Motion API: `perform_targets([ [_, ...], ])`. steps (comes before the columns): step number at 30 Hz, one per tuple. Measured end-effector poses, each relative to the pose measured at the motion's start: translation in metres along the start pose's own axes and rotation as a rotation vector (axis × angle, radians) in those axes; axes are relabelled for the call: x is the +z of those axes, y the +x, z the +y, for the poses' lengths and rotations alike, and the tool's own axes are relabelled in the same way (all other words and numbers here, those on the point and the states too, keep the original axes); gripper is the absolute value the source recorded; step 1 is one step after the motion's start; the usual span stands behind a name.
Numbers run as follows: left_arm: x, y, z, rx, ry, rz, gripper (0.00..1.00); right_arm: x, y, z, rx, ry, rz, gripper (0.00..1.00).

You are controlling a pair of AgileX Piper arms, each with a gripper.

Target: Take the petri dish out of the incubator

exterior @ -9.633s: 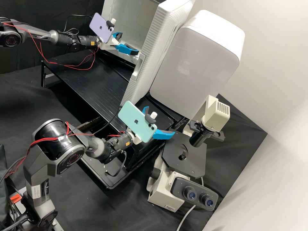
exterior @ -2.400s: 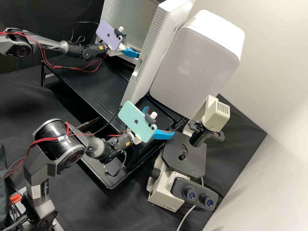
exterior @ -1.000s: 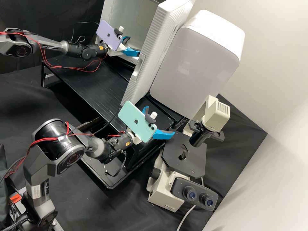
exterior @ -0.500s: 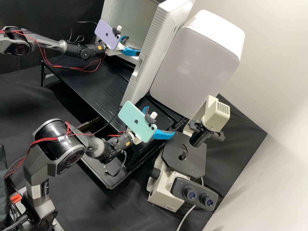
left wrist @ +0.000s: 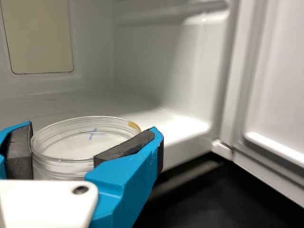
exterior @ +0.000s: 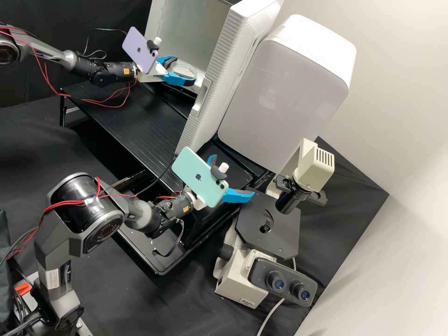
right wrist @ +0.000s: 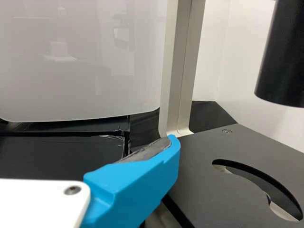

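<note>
The left end effector [left wrist: 84, 140] is closed on the clear petri dish [left wrist: 71, 142], with 2 black pads [left wrist: 124, 147] pressing its side wall. The dish is at the mouth of the white incubator [left wrist: 161, 71], near the front lip [left wrist: 190, 137].

Hazards:
- Tilt during withdrawal can slip the dish from the pads or loosen its lid.
- Sideways drift can strike the open door [exterior: 224, 79].
- A low path can catch the lip.

The right end effector [exterior: 235, 193] is empty.

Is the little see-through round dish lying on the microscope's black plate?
No, the clear round plastic petri dish is pinched between the left gripper's blue fingers, by the open white incubator.
</note>
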Motion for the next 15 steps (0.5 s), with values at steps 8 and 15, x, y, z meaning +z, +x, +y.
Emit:
perform_targets([
  [8, 0.002, -0.052, -0.013, 0.0, 0.054, -0.059, 0.0, 0.0, 0.0, 0.0, 0.0, 0.0, 0.0, 1.0],
  [15, 0.006, -0.101, -0.029, -0.026, 0.119, -0.133, 0.0, 0.0, 0.0, 0.0, 0.0, 0.0, 0.0, 1.0],
])
